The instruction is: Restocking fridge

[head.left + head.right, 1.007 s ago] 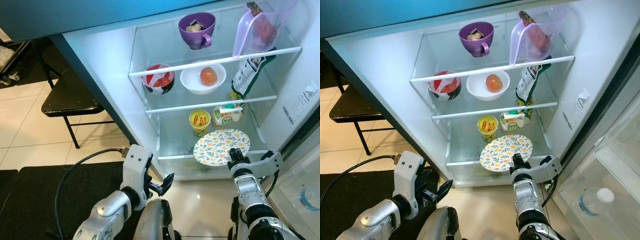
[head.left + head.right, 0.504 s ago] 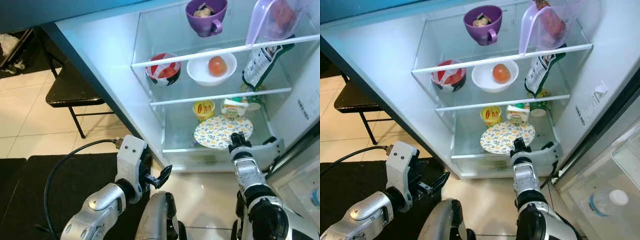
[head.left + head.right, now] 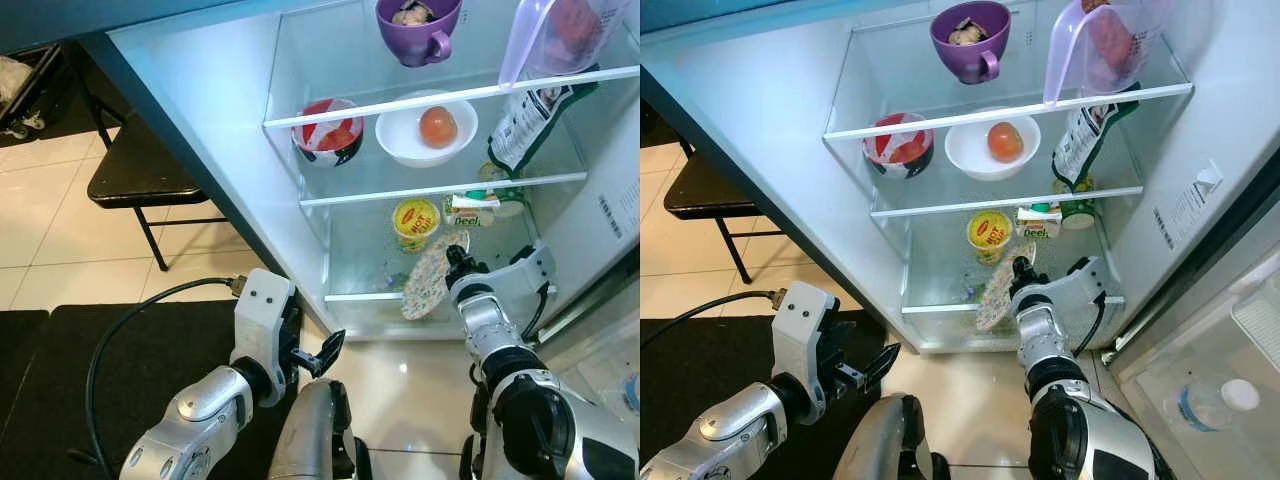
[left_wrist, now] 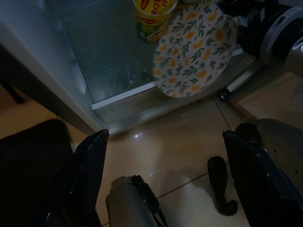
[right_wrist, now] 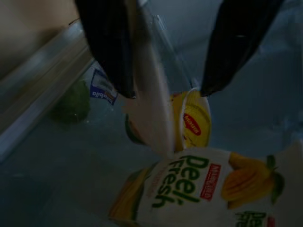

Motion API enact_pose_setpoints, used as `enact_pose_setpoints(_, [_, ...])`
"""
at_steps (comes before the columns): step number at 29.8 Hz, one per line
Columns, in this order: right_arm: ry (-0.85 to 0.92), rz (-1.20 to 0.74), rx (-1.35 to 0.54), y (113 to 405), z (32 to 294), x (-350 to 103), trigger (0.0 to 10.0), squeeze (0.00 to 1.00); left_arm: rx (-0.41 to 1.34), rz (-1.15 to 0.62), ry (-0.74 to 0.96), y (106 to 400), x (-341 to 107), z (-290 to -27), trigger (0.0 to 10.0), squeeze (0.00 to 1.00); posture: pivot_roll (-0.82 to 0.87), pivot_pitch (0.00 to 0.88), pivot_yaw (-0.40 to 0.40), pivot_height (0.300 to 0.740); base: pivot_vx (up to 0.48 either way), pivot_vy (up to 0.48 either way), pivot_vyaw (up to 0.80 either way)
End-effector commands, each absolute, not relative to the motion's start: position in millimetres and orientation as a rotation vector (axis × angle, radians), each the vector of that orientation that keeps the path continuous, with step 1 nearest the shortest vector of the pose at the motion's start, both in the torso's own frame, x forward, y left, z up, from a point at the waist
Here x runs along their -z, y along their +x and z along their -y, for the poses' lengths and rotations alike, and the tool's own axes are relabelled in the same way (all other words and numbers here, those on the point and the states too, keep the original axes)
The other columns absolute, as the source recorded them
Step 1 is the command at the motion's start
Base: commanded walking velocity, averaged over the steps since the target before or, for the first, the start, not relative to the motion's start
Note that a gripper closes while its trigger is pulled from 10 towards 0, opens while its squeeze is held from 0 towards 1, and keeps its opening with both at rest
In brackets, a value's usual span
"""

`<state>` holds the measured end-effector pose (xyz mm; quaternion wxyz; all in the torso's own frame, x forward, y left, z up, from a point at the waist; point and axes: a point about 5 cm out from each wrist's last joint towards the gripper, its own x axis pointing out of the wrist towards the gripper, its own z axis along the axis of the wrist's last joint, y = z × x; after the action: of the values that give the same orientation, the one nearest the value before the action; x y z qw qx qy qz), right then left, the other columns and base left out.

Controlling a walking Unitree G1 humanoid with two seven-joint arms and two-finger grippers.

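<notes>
While the white fridge (image 3: 230, 150) stood wide open, the right gripper (image 3: 452, 262) reached into its lowest glass-shelved compartment, at the front edge of that shelf. Its fingers were open around a round plate patterned with yellow flowers and green leaves (image 3: 428, 282); the plate was tipped steeply on edge, its lower rim hanging past the shelf lip. In the right wrist view the plate's pale edge ran along one black finger (image 5: 109, 47), with the other finger standing apart from it. Just behind the plate stood a yellow instant-noodle cup with a red logo (image 3: 416, 221), and beside that lay a green-and-white juice carton (image 3: 474, 209) on its side.

On the middle shelf sat a red-and-white bowl (image 3: 328, 144) and a white bowl holding an orange-red round fruit (image 3: 427, 128), with a printed pouch (image 3: 530, 118) leaning at the right. On the top shelf were a purple mug (image 3: 417, 28) and a translucent lilac jug (image 3: 555, 38).

The left gripper (image 3: 318, 357) hung low over the tiled floor, fingers spread apart and empty. A black chair (image 3: 140, 185) stood left of the fridge.
</notes>
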<state>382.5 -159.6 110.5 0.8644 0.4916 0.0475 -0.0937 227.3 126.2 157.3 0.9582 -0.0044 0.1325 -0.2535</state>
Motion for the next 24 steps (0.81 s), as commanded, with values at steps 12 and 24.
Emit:
enact_pose_setpoints(12, [0.940, -0.312, 0.298, 364, 151, -72, 10.0, 0.00, 0.491, -0.289, -0.029, 225, -154, -124, 10.0, 0.00, 0.17, 0.374, 0.183, 0.598, 0.000, 0.000, 0.00])
enact_pose_setpoints(24, [0.909, -0.240, 0.200, 375, 144, -91, 10.0, 0.00, 0.488, -0.283, -0.035, 227, -154, -122, 10.0, 0.00, 0.16, 0.367, 0.173, 0.598, 0.000, 0.000, 0.00])
